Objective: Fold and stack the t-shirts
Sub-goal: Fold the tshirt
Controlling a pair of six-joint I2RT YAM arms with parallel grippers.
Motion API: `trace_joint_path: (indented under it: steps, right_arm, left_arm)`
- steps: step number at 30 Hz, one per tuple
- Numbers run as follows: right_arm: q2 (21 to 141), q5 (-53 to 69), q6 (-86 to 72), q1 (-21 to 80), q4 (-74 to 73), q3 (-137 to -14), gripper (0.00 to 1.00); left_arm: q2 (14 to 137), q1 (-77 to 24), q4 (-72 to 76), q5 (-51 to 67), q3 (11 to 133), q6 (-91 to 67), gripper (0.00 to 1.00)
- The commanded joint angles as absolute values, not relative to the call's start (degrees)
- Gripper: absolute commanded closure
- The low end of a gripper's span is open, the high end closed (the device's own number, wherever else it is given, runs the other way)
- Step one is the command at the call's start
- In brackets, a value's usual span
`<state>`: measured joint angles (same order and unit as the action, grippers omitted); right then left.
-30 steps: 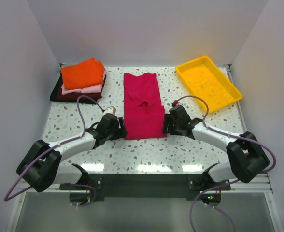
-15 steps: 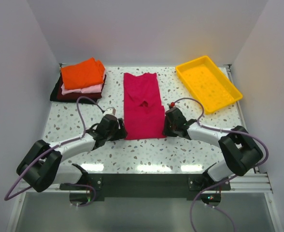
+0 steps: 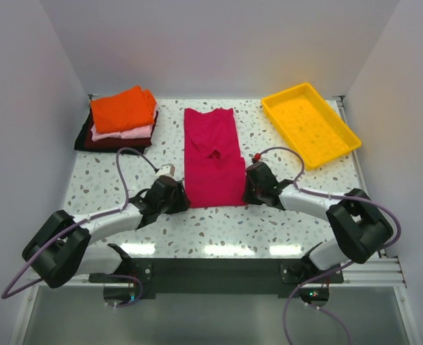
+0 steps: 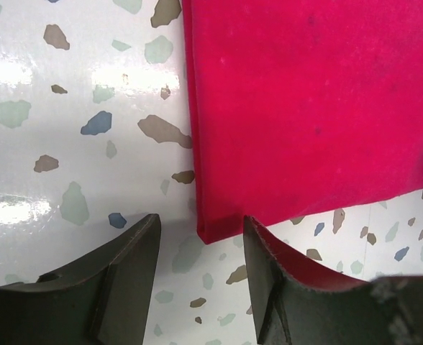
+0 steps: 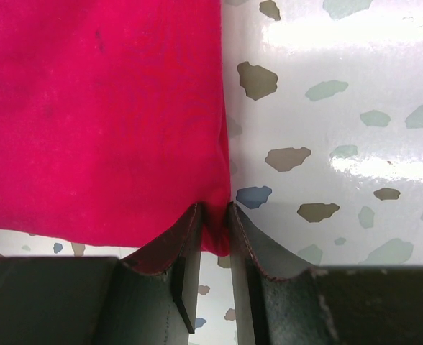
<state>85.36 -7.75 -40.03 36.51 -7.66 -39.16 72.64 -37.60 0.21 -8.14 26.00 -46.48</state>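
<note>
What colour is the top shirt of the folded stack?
Orange; the top shirt shows best in the top external view.

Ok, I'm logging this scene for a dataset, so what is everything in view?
Crimson t-shirt: one, crimson-magenta, partly folded, table centre.
Folded t-shirts: three, orange on pale pink on dark maroon, far-left corner.
Tray: one, yellow, far right.
Table: one, white speckled, under everything.
Left arm: one, white and black, jaws open around the shirt's near-left corner.
Right arm: one, white and black, jaws part open around the near-right corner.
</note>
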Motion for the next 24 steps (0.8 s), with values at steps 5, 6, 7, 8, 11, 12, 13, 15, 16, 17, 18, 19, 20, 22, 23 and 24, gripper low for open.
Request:
trace_joint_path:
  steps: [5, 6, 7, 8, 11, 12, 13, 15, 16, 17, 18, 19, 20, 22, 23, 24]
  right_arm:
    - [85.1, -8.1, -40.7, 37.4, -11.9, -37.1, 0.75]
    - [84.9, -8.2, -40.7, 37.4, -12.0, -37.2, 0.75]
    - [84.9, -8.2, -40.7, 37.4, -12.0, -37.1, 0.75]
    - [84.8, -8.3, -40.7, 37.4, -12.0, -37.1, 0.75]
    - [85.0, -8.3, -40.8, 37.5, -12.0, -37.2, 0.75]
    - [85.1, -8.3, -40.9, 37.6, -11.9, -37.2, 0.75]
    - [85.2, -8.2, -41.0, 37.6, -11.8, -37.2, 0.75]
    - [85.3, -8.3, -40.9, 37.7, -11.8, -37.1, 0.75]
    - [85.3, -8.2, -40.9, 37.9, -11.8, -37.1, 0.76]
    - [85.3, -8.2, -40.9, 37.8, -11.8, -37.1, 0.76]
    - [85.3, -8.2, -40.9, 37.8, -11.8, -37.0, 0.76]
    - [85.3, -8.1, -40.9, 37.9, -11.7, -37.0, 0.76]
    - [85.3, -8.1, -40.9, 37.9, -11.6, -36.9, 0.76]
    - [85.3, -8.0, -40.9, 38.0, -11.5, -36.8, 0.83]
    - [85.2, -7.9, -40.8, 38.1, -11.5, -36.7, 0.85]
    - [85.3, -7.8, -40.8, 38.1, -11.7, -36.7, 0.9]
  left_arm:
    - [74.7, -38.1, 2.2, -8.5, 25.3, -47.4, 0.51]
    - [74.9, -38.3, 2.3, -8.5, 25.4, -47.4, 0.52]
    - [75.1, -38.4, 2.4, -8.5, 25.4, -47.4, 0.53]
    - [75.2, -38.4, 2.4, -8.6, 25.4, -47.5, 0.53]
    - [75.4, -38.8, 2.2, -8.8, 25.4, -47.5, 0.57]
    - [75.5, -38.8, 2.1, -9.1, 25.6, -47.5, 0.59]
    - [75.8, -39.1, 2.0, -9.2, 25.6, -47.5, 0.6]
    - [76.3, -39.2, 1.1, -10.0, 25.8, -47.5, 0.65]
    - [76.5, -39.4, 1.0, -10.0, 25.8, -47.5, 0.66]
    - [76.7, -39.5, 0.9, -10.0, 25.7, -47.6, 0.66]
    - [77.2, -39.5, 0.9, -10.0, 25.6, -47.7, 0.71]
    - [77.3, -39.8, 1.1, -10.0, 25.6, -47.8, 0.73]
    - [77.6, -40.0, 1.3, -9.9, 25.5, -48.0, 0.75]
    - [78.2, -40.3, 1.7, -9.7, 25.4, -48.1, 0.83]
    - [78.4, -40.3, 2.0, -9.5, 25.4, -48.1, 0.85]
    - [78.6, -40.4, 2.2, -9.3, 25.4, -48.1, 0.92]
